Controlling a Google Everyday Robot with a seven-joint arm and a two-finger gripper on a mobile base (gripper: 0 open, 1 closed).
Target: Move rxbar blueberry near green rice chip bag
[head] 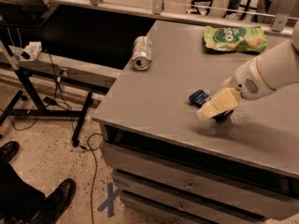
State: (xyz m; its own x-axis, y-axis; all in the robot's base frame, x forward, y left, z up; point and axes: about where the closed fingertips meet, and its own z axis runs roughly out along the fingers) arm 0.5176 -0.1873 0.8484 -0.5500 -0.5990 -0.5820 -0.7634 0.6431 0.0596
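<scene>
The rxbar blueberry (pixel 199 97), a small dark navy bar, lies flat near the front middle of the grey table (pixel 163 87). My gripper (pixel 216 108) sits low over the bar's right end and covers most of it; only the left end and a bit of the right end show. The white arm reaches in from the right. The green rice chip bag (pixel 235 38) lies flat at the back right of the table, well apart from the bar.
A silver soda can (pixel 141 53) lies on its side at the table's back left, near the left edge. Drawers (pixel 187 185) sit under the table front. A stand with cables (pixel 42 92) and a person's black shoes (pixel 51 199) are on the floor at left.
</scene>
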